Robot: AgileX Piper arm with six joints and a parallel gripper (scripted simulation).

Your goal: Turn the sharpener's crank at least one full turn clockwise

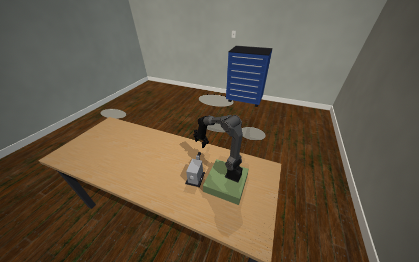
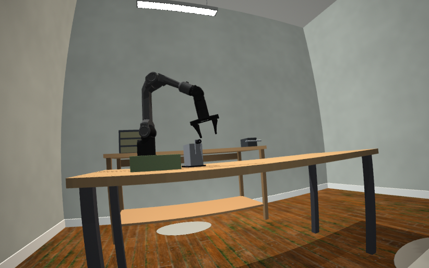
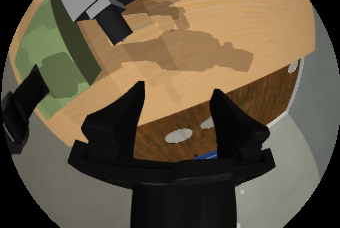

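The gripper (image 2: 206, 131) hangs above the crank (image 2: 197, 142) with its jaws wide apart, holding nothing. The gray sharpener (image 1: 194, 172) sits on the table (image 1: 113, 156) beside the green base block (image 1: 219, 191). If the jaws come down off to one side, they could miss the small knob or bump the sharpener.

The sharpener (image 1: 194, 171) is a small light-grey box with a sloped, roof-like top, standing upright on a thin black base plate (image 1: 194, 183) that pokes out past its footprint. It sits on the wooden table (image 1: 113, 156), just beside the green block (image 1: 226, 191) without quite touching it, as far as I can tell. A round pale hole marks its near face in the top view. The crank (image 2: 197, 142) is dark, mounted on the far side, its black knob standing up just above the roofline.
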